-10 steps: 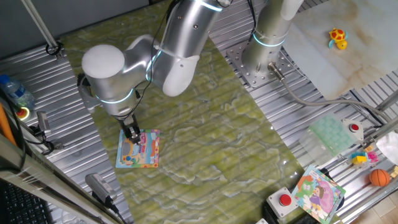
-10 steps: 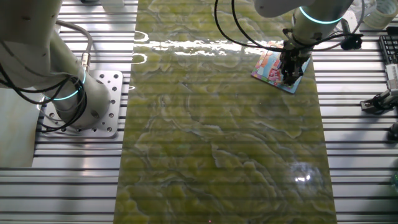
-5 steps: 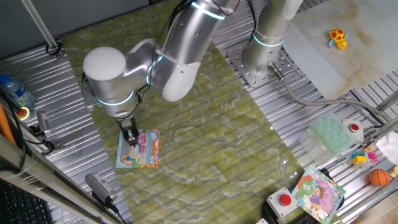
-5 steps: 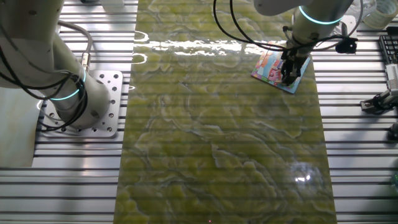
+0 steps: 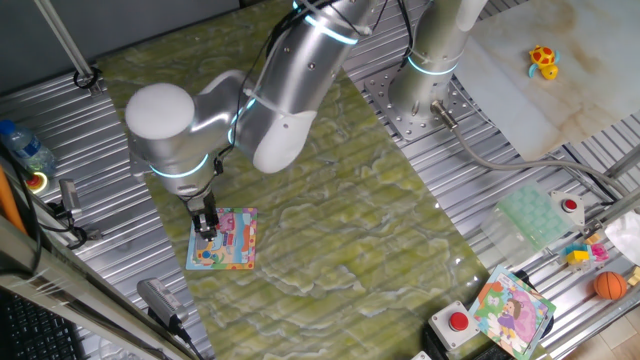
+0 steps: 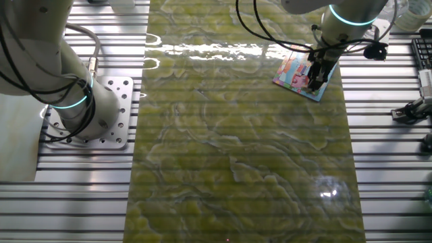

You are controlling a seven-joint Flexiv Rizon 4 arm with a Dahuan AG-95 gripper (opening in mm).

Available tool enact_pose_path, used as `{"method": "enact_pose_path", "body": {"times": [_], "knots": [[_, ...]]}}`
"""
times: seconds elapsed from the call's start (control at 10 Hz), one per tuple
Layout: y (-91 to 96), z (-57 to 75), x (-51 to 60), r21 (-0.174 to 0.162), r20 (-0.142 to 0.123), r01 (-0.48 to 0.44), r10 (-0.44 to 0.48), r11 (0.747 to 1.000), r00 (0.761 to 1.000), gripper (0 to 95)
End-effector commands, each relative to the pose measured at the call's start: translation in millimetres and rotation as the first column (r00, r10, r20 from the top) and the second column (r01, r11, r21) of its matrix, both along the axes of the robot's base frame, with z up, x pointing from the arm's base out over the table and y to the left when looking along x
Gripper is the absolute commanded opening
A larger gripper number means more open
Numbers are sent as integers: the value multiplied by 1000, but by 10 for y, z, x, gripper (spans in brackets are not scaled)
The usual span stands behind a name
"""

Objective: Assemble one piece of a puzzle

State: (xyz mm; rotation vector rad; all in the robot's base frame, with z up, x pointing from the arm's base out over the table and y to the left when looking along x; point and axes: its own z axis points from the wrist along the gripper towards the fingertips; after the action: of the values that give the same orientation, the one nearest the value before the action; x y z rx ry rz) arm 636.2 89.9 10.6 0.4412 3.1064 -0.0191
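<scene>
- Gripper (image 5: 208, 232) has turned a little over the left part of the puzzle (image 5: 236, 248) since a second ago — fingertips low over the board.
- Whether it is clenched or released, I cannot tell; the piece is too small to spot.
- Judged: placement under way — seating unconfirmed.

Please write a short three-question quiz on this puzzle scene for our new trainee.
1. True or false: the gripper is over the puzzle.
2. Which surface is the puzzle on: A) bare metal slats, B) the green mat, C) the white board?
3. What orange item is at the far right edge in the view showing the red button?

Key: 1 true. 2 B. 3 a small ball.
</scene>
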Motion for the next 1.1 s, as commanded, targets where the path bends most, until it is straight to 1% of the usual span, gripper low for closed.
{"method": "enact_pose_path", "body": {"times": [0.1,0.3,0.5,0.6,0.7,1.0,1.1], "knots": [[-10,37,-15,-16,-7,-26,26,1000,1000,190],[-10,37,-15,-15,-10,-36,36,999,999,190],[-10,37,-15,-14,-5,-37,37,999,999,190],[-10,37,-15,-7,-6,-33,33,999,999,190],[-10,37,-15,-7,-12,-35,35,999,999,190],[-10,37,-15,-13,0,-49,49,999,999,190],[-10,37,-15,-10,-4,-51,51,999,999,190]]}}
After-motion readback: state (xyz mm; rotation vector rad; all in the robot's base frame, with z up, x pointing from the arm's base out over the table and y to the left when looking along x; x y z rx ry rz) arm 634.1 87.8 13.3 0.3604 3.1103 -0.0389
